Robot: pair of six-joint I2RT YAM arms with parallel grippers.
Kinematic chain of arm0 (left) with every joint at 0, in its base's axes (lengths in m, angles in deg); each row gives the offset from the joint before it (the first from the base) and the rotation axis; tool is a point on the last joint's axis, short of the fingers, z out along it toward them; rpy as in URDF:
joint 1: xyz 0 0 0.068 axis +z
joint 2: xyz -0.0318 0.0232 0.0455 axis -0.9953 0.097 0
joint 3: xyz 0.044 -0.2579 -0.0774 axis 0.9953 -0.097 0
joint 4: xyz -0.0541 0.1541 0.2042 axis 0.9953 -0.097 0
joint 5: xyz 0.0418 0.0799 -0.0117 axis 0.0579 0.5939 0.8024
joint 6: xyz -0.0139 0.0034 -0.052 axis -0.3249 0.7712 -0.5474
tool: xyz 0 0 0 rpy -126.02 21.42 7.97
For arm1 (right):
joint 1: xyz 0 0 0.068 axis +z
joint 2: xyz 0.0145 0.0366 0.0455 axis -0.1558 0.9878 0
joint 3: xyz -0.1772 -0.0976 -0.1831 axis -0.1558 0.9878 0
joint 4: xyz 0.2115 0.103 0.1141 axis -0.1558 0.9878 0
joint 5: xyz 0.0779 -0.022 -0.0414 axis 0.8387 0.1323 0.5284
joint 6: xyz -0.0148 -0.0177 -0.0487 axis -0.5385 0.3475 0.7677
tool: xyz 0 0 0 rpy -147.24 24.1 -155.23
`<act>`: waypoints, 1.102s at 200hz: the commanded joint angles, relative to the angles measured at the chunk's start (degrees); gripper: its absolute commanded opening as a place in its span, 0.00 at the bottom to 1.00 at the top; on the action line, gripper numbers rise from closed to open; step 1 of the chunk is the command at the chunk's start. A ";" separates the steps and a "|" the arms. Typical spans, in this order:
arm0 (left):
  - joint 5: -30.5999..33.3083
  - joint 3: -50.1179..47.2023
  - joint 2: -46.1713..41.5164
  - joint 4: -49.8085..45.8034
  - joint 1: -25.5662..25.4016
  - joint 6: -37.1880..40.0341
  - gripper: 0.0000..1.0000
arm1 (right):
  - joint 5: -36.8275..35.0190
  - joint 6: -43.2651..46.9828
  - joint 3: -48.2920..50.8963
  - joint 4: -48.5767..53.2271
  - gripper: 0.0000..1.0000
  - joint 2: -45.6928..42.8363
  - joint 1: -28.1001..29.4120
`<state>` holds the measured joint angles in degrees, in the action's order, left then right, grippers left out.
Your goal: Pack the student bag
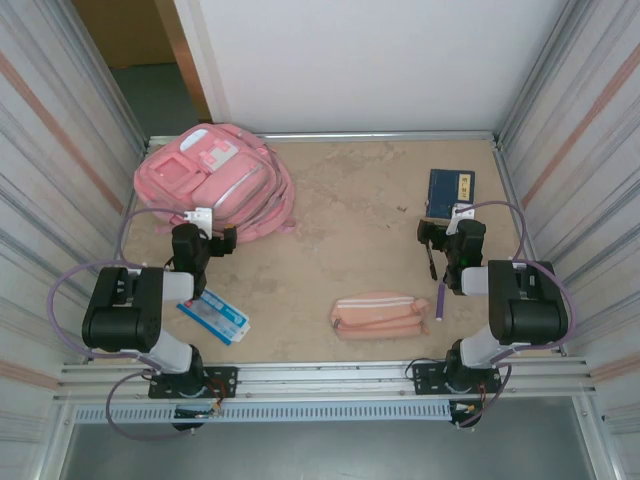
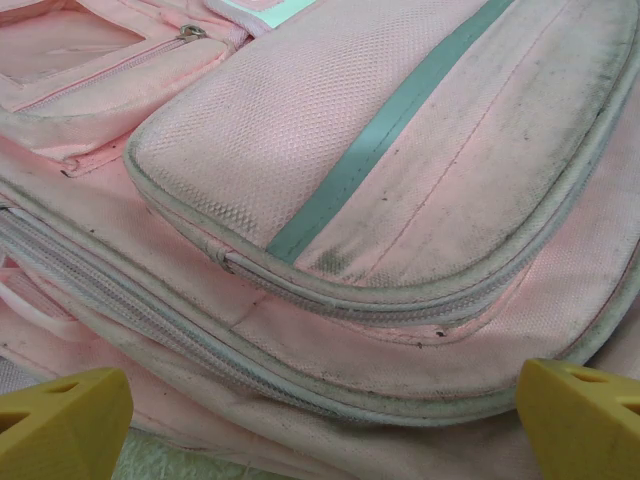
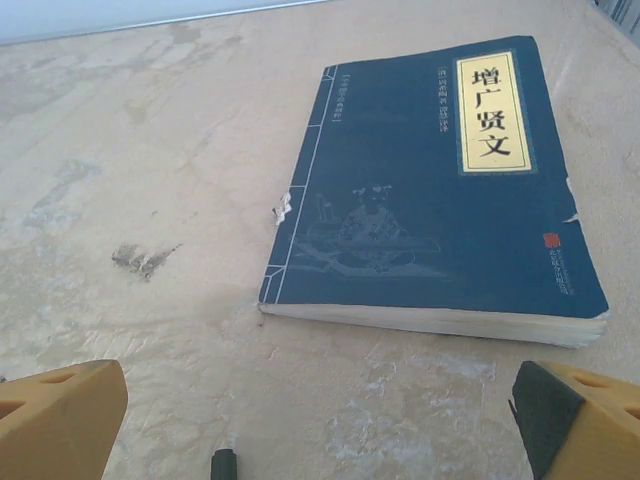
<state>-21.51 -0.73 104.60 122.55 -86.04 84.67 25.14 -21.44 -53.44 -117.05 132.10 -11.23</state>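
left gripper and right gripper gape empty; the student bag in the desk's far-left corner looks zipped, well away from the book.

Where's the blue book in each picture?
Top external: the blue book lies far right on the table, just beyond the right claw.
Right wrist: the blue book lies flat, upper right, ahead of the right claw.
Left wrist: this camera faces the student bag.
Shared landmark: the open right claw near the book.
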 commanded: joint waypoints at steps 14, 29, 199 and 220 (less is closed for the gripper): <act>-0.51 0.81 -0.97 0.16 0.00 -0.50 0.99 | 0.05 0.55 -0.89 0.13 0.99 0.21 -0.15; -0.47 0.82 -0.97 0.16 0.02 -0.54 0.98 | -0.03 0.49 -0.97 0.10 0.99 0.21 -0.16; 2.06 4.30 -9.19 -13.76 -1.28 1.02 0.99 | -4.21 -5.15 -9.06 31.41 0.99 -18.23 1.59; 14.20 7.91 -17.14 -25.24 -6.41 0.41 0.99 | -4.32 -9.52 -10.81 39.32 0.99 -27.59 3.98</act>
<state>-18.69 2.46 95.90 110.27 -88.05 84.91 22.17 -24.54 -60.39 -93.18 114.31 -9.32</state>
